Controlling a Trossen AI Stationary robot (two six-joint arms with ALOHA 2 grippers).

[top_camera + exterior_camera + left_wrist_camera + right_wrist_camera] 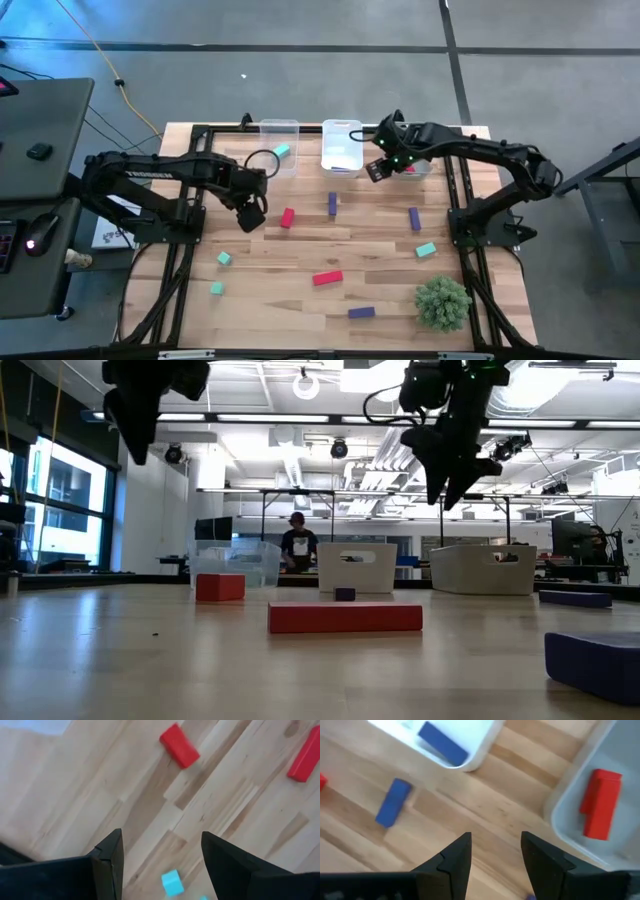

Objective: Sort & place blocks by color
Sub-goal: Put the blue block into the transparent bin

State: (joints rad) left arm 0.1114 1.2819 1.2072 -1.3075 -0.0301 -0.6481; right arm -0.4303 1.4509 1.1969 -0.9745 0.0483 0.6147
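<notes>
Red, purple and teal blocks lie scattered on the wooden table. My left gripper (250, 215) hangs open above the table's left middle, just left of a red block (288, 217); its fingers (112, 855) have nothing between them, and a teal block (171, 882) lies below. My right gripper (378, 168) hovers open at the far side, between the white bin (341, 148) and the right bin (570, 815). A purple block (442, 742) lies in the white bin and a red block (600, 802) in the right bin. The clear left bin (278, 135) has a teal block (283, 151) in it.
Loose on the table are purple blocks (332, 203) (414, 218) (361, 312), teal blocks (425, 250) (225, 258) (216, 288) and a red bar (327, 277). A fuzzy green plant ball (442, 302) sits at the near right. A person (297, 545) stands in the room behind.
</notes>
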